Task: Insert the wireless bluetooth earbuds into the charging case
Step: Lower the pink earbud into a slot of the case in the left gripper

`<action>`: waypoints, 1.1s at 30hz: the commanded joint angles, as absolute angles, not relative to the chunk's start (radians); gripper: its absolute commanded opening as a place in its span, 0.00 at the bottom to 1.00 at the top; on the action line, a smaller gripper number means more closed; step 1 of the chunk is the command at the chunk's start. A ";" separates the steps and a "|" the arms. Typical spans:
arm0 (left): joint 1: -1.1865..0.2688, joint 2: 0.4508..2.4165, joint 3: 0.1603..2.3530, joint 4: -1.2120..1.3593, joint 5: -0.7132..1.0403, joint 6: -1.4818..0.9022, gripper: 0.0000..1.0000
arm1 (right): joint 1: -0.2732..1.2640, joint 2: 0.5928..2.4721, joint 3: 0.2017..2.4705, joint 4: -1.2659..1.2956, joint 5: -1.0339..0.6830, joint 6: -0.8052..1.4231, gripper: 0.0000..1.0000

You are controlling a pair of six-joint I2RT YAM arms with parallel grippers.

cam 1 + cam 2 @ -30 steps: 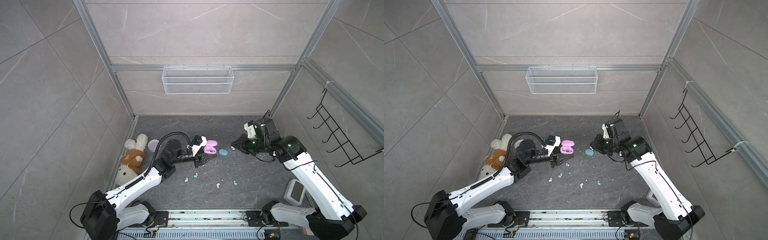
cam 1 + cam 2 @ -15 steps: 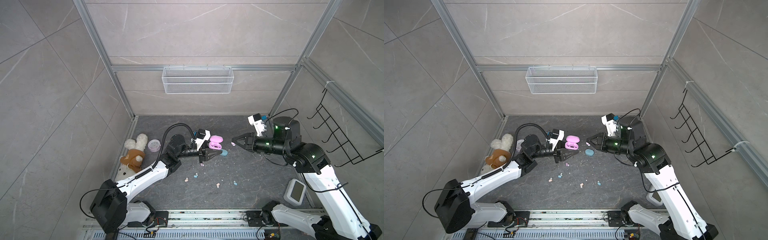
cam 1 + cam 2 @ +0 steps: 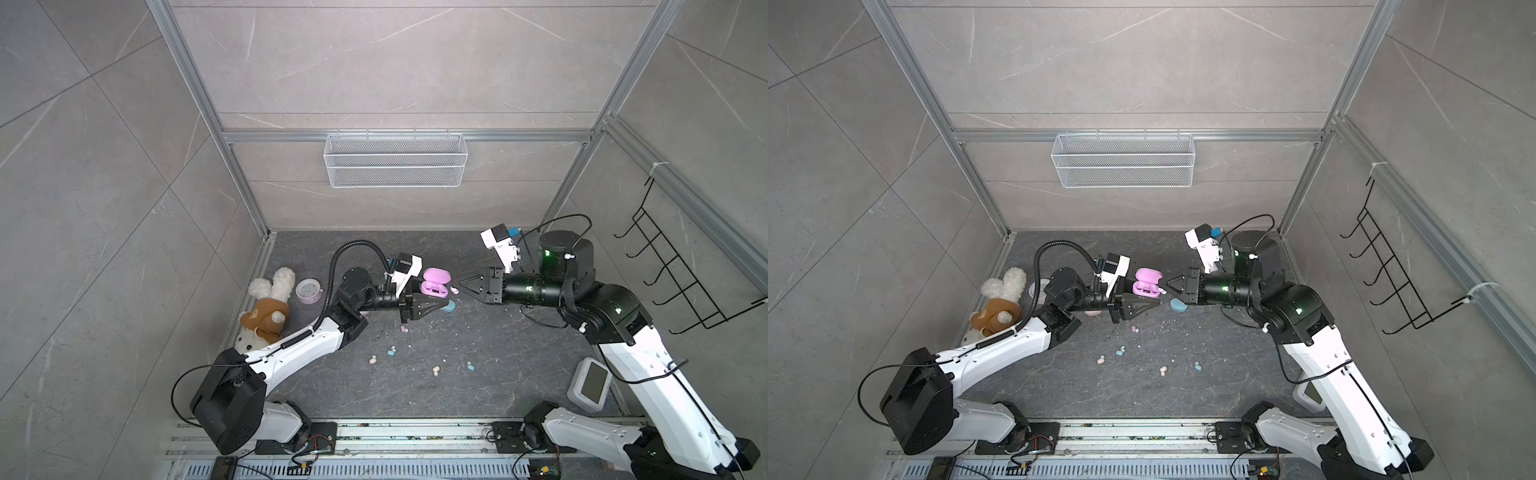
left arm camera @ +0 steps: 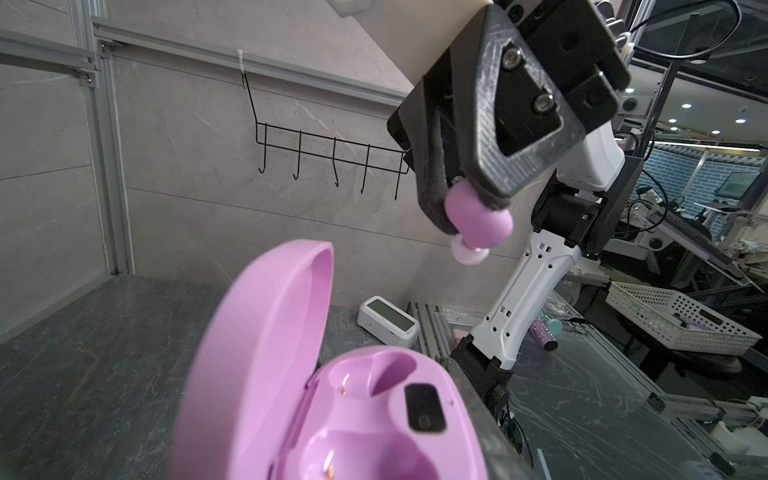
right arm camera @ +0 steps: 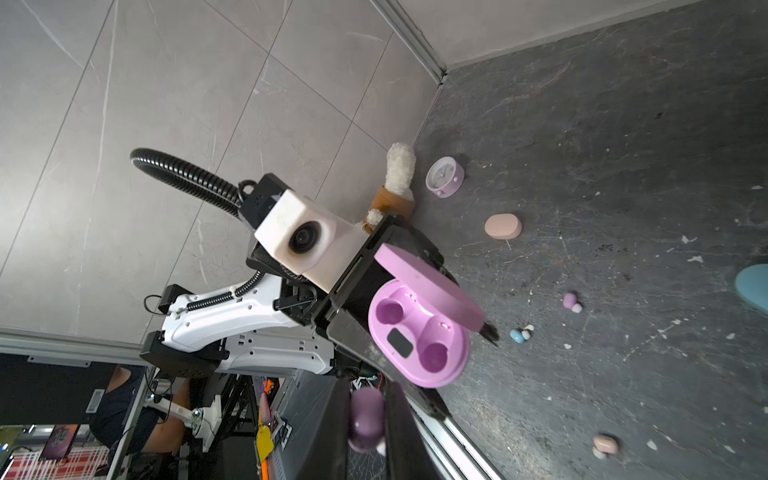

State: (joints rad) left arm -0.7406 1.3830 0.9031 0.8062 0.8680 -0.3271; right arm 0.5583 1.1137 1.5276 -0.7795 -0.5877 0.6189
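Earbud (image 4: 478, 220), lilac, pale tip clear of the fingers: pinched in the closed right gripper (image 3: 459, 288), held off the floor just beside the open charging case (image 3: 435, 286); the left wrist view shows a gap between the two.

Charging case, lilac, oval: lid hinged up, both wells showing. The left gripper (image 3: 440, 296) is clamped on its body and holds it raised near the middle of the cell.

Loose earbuds on the dark stone floor (image 3: 519, 353), toward the front rail: second lilac bud (image 3: 403, 329) near the left gripper; blue bud (image 3: 391, 351) beside peach-pink bud (image 3: 372, 360); further peach-pink bud (image 3: 435, 370) and further blue bud (image 3: 470, 366) to their right.

Blue case (image 3: 449, 306), closed, on the floor, partly hidden by the left gripper's lower finger.

Peach case (image 5: 503, 226), closed, on the floor near the clock.

Clock (image 3: 308, 291), small, lilac, beside the plush toy (image 3: 266, 311) at the left wall.

White screen device (image 3: 590, 384) by the right arm.

Wire basket (image 3: 395, 160) on the back wall; hook rack (image 3: 681, 286) on the right wall.
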 commanded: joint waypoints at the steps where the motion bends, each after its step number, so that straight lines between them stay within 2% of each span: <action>1: -0.738 1.381 0.944 0.897 0.901 -0.359 0.24 | 0.600 1.133 1.526 -0.771 -0.552 0.580 0.11; 33: -0.741 1.339 0.906 0.885 0.924 -0.316 0.26 | 0.627 1.177 1.530 -0.734 -0.479 0.610 0.11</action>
State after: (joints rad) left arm -0.7406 1.3739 0.9028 0.8242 0.8982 -0.3370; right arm 0.6216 1.1725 1.5276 -0.7574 -0.4896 0.6041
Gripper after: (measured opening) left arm 0.420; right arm 0.146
